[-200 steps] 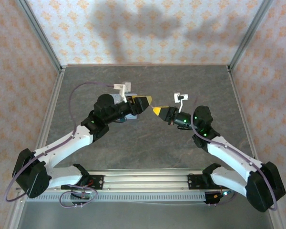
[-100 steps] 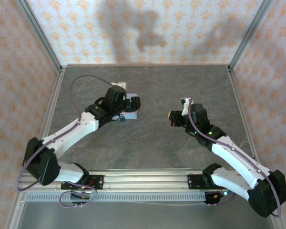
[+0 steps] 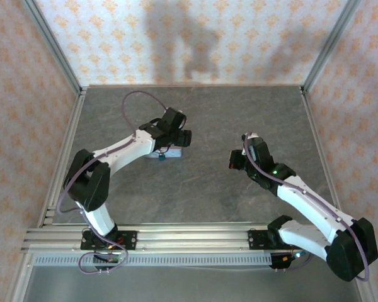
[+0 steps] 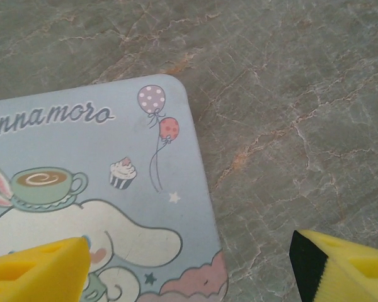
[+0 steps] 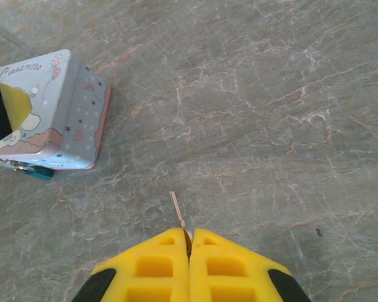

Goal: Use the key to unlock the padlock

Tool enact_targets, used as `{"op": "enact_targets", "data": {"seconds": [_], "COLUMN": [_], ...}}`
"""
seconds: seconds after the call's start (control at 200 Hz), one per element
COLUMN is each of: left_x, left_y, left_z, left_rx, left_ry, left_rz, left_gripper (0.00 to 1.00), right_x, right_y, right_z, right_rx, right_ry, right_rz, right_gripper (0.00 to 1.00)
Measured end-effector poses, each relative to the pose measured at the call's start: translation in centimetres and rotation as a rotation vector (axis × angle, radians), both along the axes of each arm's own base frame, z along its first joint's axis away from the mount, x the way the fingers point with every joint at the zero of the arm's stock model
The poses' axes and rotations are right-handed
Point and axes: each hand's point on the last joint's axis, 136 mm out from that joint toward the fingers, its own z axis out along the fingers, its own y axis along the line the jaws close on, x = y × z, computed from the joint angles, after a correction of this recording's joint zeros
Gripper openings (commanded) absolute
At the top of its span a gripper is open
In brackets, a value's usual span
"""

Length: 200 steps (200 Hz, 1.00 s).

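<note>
The grey stone-patterned surface (image 3: 201,195) is lying bare across its middle and near half, leaving wide room between the two arms. Metal frame posts (image 3: 53,47) and patterned walls (image 3: 195,44) are closing in the left, right and far edges. Both grippers are sitting well inside those edges.

The pale blue cartoon tin (image 3: 174,153) is resting left of centre. Its rounded corner and right edge are showing sharply in the left wrist view (image 4: 82,189), with bare surface beyond them. The padlock (image 5: 38,171) is sitting tight against the tin's near lower edge. From above it is showing as a small teal speck (image 3: 159,157).

The left gripper (image 4: 189,270) is hovering over that corner of the tin with its jaws spread wide and nothing between them. One fingertip (image 4: 41,267) is standing over the lid, the other over the bare surface.

The right gripper (image 5: 190,245) is standing well apart to the right (image 3: 235,160). Its jaws are clenched on the key (image 5: 178,217), whose thin blade is poking out toward the tin.

A second ago the two grippers were nearly meeting tip to tip at mid-surface. The left arm has since swung over the tin. The right arm has drawn back, opening the gap between them.
</note>
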Motion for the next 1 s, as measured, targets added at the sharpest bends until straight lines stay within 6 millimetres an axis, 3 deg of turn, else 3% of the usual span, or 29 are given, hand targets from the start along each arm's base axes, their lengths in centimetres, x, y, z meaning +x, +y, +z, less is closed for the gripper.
{"op": "enact_targets", "data": {"seconds": [0.165, 0.32, 0.626, 1.001], "left_x": [0.6, 0.0, -0.5, -4.6], "left_y": [-1.5, -2.5, -3.2, -8.0], "left_z": [-1.4, -2.8, -2.9, -3.0], "left_rx": [0.023, 0.048, 0.062, 0.057], "left_ry": [0.024, 0.052, 0.046, 0.039], "left_rz": [-0.036, -0.063, -0.079, -0.192], "left_gripper": [0.84, 0.85, 0.85, 0.86], "right_x": [0.1, 0.1, 0.5, 0.7], "right_y": [-0.2, -0.6, -2.0, -3.1], "right_z": [-0.1, -0.3, -0.6, -0.4], "right_rx": [-0.013, -0.019, 0.001, 0.023], "right_ry": [0.008, 0.019, 0.05, 0.055], "right_rz": [-0.008, -0.02, -0.06, -0.087], "right_gripper": [0.0, 0.0, 0.0, 0.0]}}
